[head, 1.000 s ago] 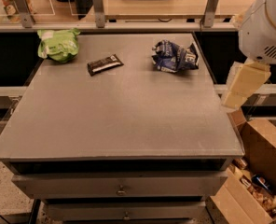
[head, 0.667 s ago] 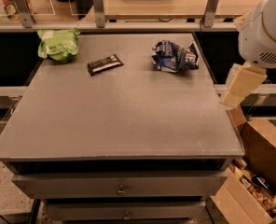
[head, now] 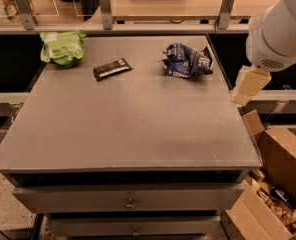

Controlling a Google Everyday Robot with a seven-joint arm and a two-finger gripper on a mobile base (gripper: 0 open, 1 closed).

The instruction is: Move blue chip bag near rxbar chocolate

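The blue chip bag lies crumpled on the grey table, at the back right. The rxbar chocolate, a dark flat bar, lies at the back, left of the bag, with a bare gap between them. My gripper shows as a cream-coloured piece under the white arm housing. It hangs beside the table's right edge, right of the blue bag and a little nearer than it, touching nothing.
A bright green chip bag lies at the back left corner. Open cardboard boxes with packets stand on the floor right of the table. A railing with posts runs behind the table. Drawers sit under the top.
The arm and gripper have shifted a little to the left, closer to the table's right edge. The bags and the bar have not moved.
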